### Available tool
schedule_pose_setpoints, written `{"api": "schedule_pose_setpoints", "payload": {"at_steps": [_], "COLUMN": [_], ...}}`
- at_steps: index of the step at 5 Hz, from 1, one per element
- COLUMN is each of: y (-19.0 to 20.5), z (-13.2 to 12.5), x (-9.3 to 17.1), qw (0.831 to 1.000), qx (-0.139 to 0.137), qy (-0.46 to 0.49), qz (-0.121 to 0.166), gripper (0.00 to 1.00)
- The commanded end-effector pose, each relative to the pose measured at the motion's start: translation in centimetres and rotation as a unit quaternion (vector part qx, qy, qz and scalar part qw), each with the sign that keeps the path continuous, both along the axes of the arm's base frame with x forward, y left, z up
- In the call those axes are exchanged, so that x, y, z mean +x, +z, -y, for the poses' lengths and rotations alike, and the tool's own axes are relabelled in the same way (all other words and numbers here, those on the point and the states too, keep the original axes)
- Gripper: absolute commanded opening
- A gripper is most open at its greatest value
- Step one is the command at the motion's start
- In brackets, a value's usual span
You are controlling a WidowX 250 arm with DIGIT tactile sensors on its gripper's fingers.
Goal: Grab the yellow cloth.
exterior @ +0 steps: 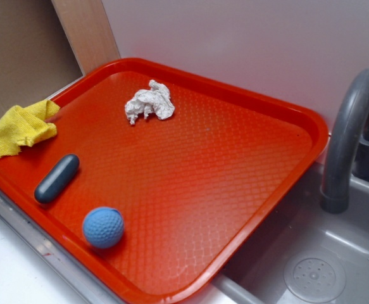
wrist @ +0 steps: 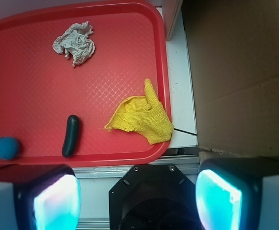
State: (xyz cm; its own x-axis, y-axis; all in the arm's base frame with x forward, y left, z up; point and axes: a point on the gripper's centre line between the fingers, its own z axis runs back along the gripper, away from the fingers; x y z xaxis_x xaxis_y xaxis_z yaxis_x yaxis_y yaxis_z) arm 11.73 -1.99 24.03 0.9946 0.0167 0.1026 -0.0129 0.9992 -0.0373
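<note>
- A pale wall (exterior: 235, 44) backs the scene, with a brown cardboard panel (wrist: 239, 72) at one side and a grey sink (exterior: 311, 266) with a curved grey faucet (exterior: 345, 139) at the other.
- A red tray (exterior: 222, 190) with a raised rim and a diamond-textured floor sits beside the sink, on a white worktop (wrist: 180, 62).
- The yellow cloth (wrist: 141, 115) lies crumpled in a corner of the tray; in the exterior view it is at about 9 o'clock on the tray, draped partly over the rim.
- In the wrist view the cloth sits a little right of centre, at about 12 o'clock from the gripper (wrist: 137, 196), well apart from it and touching neither finger.
- The jaws stand wide apart: the two fingers (wrist: 48, 199), with glowing cyan pads, sit at the bottom left and bottom right corners of the wrist view and hold nothing.
- A dark oblong object (exterior: 56, 178) lies on the tray near the cloth, at roughly 9 o'clock from it in the wrist view.
- A blue dimpled ball (exterior: 103, 227) rests near the tray's front rim, just beyond the oblong object.
- A white crumpled wad of paper (exterior: 149, 102) lies toward the far side of the tray, well apart from the cloth.
</note>
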Motion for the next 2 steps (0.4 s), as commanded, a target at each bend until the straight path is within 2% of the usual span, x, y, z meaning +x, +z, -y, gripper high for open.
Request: {"api": "schedule_pose_setpoints", "payload": {"at_steps": [1,2], "y": [0.0,-2.2], "z": [0.0,0.9], "x": [0.0,1.2], "qw": [1.000,0.999], "qx": [0.000,0.014], "qy": [0.000,-0.031], "qz": [0.000,0.014], "gripper": [1.00,1.00]}}
